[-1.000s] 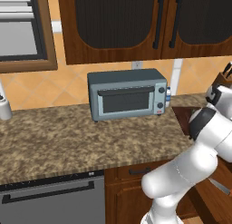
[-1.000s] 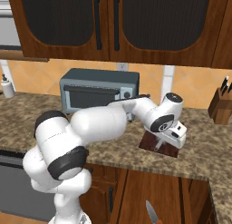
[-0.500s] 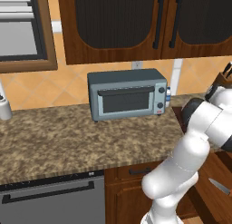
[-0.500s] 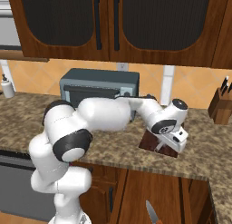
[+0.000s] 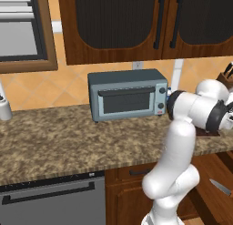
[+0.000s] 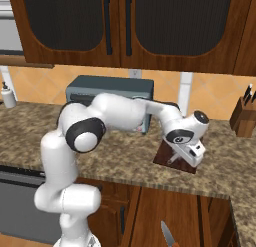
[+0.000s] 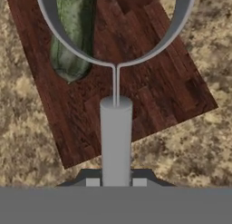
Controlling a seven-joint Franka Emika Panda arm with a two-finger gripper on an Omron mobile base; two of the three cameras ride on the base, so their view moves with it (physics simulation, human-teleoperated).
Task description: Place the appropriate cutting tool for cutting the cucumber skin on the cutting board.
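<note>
Lowered gripper (image 7: 116,182) holds one peeler (image 7: 116,82) above one cucumber (image 7: 72,37), one cutting board (image 7: 149,96).

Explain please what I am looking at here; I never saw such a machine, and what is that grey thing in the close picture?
This is a simulated kitchen with a white robot arm on a driving base. Two pictures come from cameras behind the arm, left and right; the close one looks along its gripper. On the stone counter stand a toaster oven and a knife block. The gripper is shut on a grey peeler, held over the dark cutting board, where the green cucumber lies.
</note>
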